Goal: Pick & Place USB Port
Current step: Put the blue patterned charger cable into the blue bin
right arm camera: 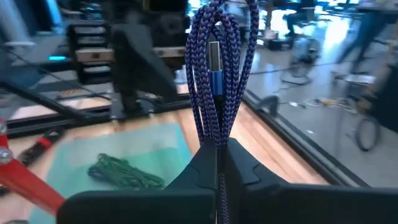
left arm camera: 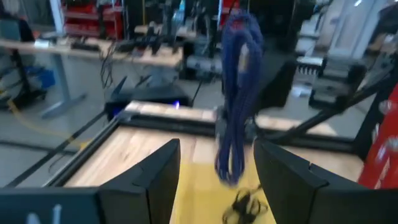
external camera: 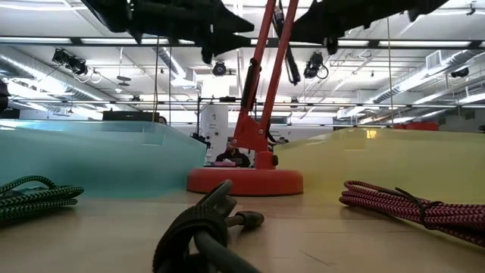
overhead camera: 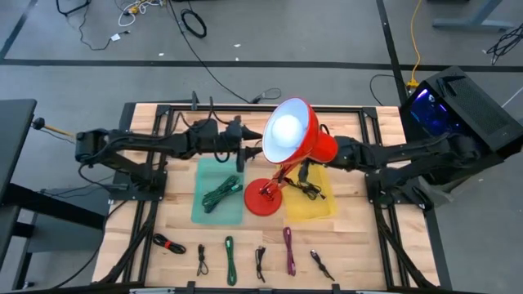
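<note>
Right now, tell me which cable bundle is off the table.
The blue braided cable, pinched in the right gripper above the yellow mat; all others lie on mats or wood.

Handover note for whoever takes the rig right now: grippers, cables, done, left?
Right gripper: shut on a blue cable, held bundled in the air near the red lamp.
Left gripper: open, empty, raised and facing the blue cable.
Done: a green cable lies on the green mat; a black cable lies on the yellow mat.
Left: place the blue cable. Six more cables wait along the front edge of the table, among them a pink cable.
</note>
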`<state>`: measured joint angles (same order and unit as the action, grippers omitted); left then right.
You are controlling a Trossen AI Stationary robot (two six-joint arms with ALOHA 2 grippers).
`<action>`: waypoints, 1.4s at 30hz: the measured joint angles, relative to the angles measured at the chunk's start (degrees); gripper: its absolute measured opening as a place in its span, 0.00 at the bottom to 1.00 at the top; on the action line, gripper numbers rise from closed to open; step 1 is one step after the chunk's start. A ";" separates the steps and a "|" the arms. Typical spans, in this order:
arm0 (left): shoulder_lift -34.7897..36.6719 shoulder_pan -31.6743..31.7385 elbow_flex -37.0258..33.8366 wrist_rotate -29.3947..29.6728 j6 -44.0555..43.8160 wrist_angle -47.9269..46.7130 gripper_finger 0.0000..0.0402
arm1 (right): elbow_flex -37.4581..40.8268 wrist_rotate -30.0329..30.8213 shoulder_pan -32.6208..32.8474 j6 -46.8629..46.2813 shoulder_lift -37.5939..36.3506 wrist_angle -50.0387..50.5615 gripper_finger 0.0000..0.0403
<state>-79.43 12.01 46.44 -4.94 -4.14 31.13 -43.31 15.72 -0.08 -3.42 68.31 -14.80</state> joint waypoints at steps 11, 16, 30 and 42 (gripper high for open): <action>-5.64 3.98 0.09 -10.05 -6.61 15.18 0.52 | 0.00 -10.63 -4.14 0.78 7.85 -12.17 0.00; -6.50 4.00 0.09 -10.85 -7.41 16.10 0.52 | 0.04 -13.31 -6.11 0.68 8.40 -13.78 0.00; -6.61 3.96 0.09 -12.50 -8.97 19.00 0.38 | 0.09 -16.67 -8.71 -0.44 8.35 -15.48 0.00; -6.61 4.30 0.09 -10.32 -10.28 18.47 0.01 | 0.09 -14.68 -8.96 -0.59 8.31 -14.24 0.00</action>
<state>-86.04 16.31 46.52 -15.26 -14.41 49.59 -43.22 1.04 -9.04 -4.01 76.62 -29.04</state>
